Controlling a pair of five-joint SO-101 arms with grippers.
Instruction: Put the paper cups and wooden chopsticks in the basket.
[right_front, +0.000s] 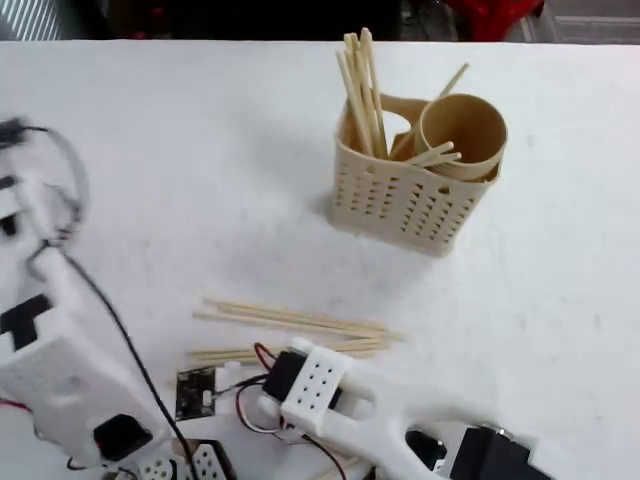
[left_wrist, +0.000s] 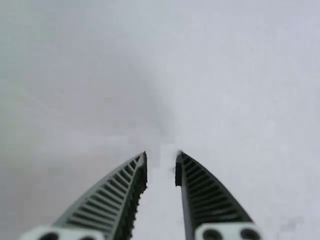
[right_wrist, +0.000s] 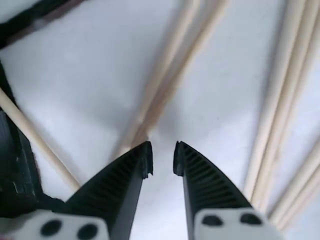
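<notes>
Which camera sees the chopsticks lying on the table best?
The high view: the loose pale wooden chopsticks show nearly full length on the white table. The right wrist view catches close-up stretches of those chopsticks, ends cut off.

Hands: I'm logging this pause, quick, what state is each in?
Left hand: slightly open, empty.
Right hand: slightly open, empty, over loose chopsticks.

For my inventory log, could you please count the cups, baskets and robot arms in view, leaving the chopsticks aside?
Cup: 1
Basket: 1
Robot arms: 2
Total: 4
</notes>
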